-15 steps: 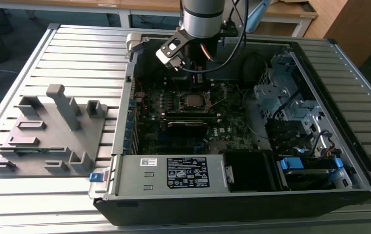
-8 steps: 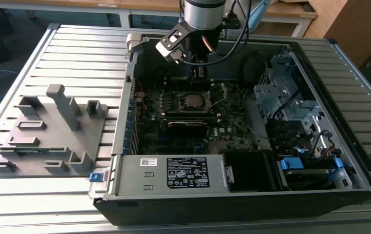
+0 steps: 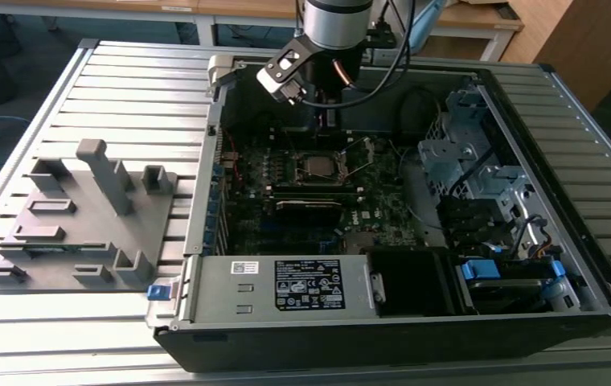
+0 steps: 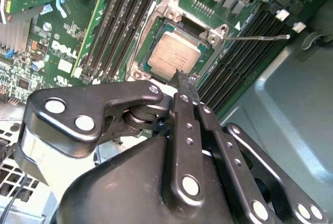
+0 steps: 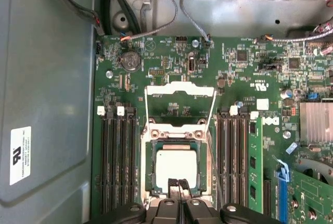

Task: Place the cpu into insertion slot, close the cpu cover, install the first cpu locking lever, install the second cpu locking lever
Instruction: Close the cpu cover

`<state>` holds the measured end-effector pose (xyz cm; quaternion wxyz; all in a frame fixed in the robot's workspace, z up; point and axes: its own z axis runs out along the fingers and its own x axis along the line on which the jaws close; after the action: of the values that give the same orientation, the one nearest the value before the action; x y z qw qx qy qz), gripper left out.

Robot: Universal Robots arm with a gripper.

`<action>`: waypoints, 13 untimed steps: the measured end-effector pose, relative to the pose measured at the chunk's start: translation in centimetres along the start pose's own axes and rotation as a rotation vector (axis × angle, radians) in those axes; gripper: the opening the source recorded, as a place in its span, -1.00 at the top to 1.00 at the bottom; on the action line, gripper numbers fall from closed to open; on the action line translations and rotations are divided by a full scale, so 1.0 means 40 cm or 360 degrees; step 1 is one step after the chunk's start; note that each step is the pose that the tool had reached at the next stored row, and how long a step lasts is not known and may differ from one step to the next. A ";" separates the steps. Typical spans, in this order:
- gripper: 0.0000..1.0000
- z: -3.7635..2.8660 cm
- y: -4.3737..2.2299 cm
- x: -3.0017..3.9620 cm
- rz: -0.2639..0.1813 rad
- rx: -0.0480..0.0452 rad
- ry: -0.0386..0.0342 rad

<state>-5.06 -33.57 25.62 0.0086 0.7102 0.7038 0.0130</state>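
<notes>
The cpu [image 5: 177,166], a flat square chip with a dull silver top, lies in the insertion slot [image 5: 150,157] on the green motherboard; it also shows in the second wrist view [image 4: 174,57] and the exterior view [image 3: 320,166]. The cpu cover [image 5: 179,89], a thin silver frame with a window, stands swung open behind the slot. A thin wire locking lever [image 4: 260,37] sticks out free beside the socket. My gripper [image 5: 179,184] hangs just above the cpu's near edge, shut with nothing between its fingers, seen too in the second wrist view [image 4: 180,77] and the exterior view [image 3: 330,122].
Long black memory slots [image 5: 117,166] flank the socket on both sides. A green card [image 5: 255,172] stands upright beside them. The open case holds a labelled power supply [image 3: 305,285] and drive cages [image 3: 466,161]. A grey fixture plate [image 3: 80,217] lies on the table at the exterior view's left.
</notes>
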 end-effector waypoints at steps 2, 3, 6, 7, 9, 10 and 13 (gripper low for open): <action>0.80 0.000 0.000 0.000 0.0000 0.0002 0.0000; 0.80 0.000 0.000 0.000 0.0000 0.0003 0.0000; 0.80 0.000 0.000 0.000 0.0000 0.0005 0.0000; 0.80 0.000 0.000 0.000 0.0000 0.0005 0.0000; 0.80 -0.001 0.000 0.000 0.0000 0.0005 0.0001; 0.80 -0.003 0.000 0.000 0.0000 0.0005 0.0000; 0.80 -0.005 0.000 0.000 0.0000 0.0005 0.0000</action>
<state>-5.06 -33.57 25.81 0.0075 0.7103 0.7038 0.0119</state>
